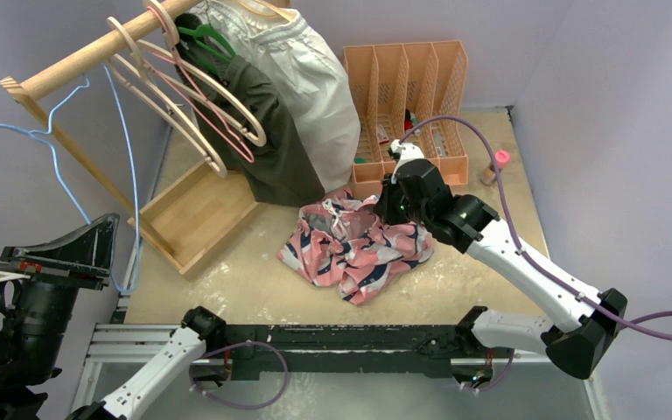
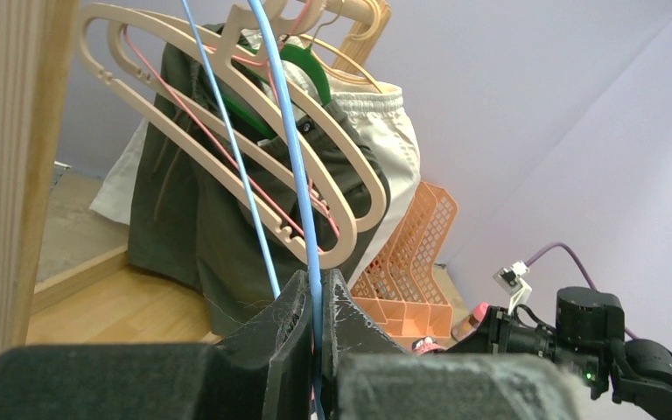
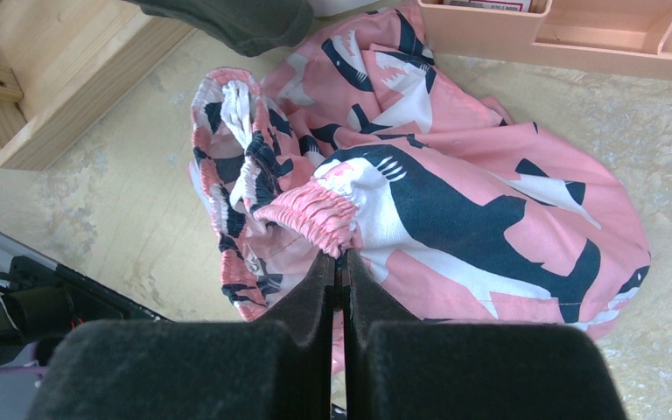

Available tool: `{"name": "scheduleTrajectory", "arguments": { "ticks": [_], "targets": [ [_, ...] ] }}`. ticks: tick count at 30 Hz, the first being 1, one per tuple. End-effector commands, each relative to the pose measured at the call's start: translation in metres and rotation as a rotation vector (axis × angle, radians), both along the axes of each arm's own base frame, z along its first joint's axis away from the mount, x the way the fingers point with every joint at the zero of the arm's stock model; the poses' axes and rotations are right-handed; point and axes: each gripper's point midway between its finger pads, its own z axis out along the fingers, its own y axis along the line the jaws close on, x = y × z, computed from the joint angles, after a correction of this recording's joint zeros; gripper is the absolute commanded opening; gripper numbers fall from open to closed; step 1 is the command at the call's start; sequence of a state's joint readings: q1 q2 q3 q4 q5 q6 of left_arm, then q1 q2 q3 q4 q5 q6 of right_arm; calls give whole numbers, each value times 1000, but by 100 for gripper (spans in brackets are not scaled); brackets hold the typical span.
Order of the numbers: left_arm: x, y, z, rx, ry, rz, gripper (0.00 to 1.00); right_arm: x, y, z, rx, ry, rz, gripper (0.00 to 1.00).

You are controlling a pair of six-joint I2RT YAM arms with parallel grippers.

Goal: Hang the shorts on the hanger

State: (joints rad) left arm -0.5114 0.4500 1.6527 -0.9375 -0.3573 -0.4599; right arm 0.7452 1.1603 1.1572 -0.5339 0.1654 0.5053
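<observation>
L pincer [image 2: 317, 304] clamped on blue wire hanger [image 2: 293, 149]; R pincer [image 3: 342, 267] nips waistband of shark shorts [image 3: 455, 210], heaped on desk [image 3: 122, 219].

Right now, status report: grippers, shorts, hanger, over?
Left gripper jaws shut on hanger. Right gripper jaws shut on shorts waistband; shorts heaped on table. Beige hangers close beside hanger.

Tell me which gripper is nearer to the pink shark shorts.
Right. The right gripper is on the shorts, pinching their waistband. The left gripper is far off to the left beside the wooden rack, clamped on the blue wire hanger.
</observation>
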Motion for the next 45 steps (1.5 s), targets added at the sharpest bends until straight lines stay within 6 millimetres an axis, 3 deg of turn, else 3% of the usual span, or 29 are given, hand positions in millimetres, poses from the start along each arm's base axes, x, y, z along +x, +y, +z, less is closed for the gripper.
{"name": "scheduleTrajectory", "arguments": {
  "ticks": [1,6,16,20,25,33,45],
  "targets": [
    [-17,-11,37,0,-165,-91,0,4,1,23,30,-59,1,0],
    [-23,-15,26,15,-152,-128,0,4,0,24,27,-70,3,0],
    [-41,-5,24,30,-200,-119,0,5,0,22,29,-71,-1,0],
    [-42,-17,24,100,-228,-172,0,6,-4,26,38,-78,-23,0],
    [-35,-52,12,220,-215,-319,0,11,-10,30,36,-72,-27,0],
    [-21,-111,-34,370,-117,-599,0,27,-31,44,29,-102,-72,0],
    [26,-149,-136,672,31,-750,0,46,-68,64,18,-118,-167,0]
  ]
}}
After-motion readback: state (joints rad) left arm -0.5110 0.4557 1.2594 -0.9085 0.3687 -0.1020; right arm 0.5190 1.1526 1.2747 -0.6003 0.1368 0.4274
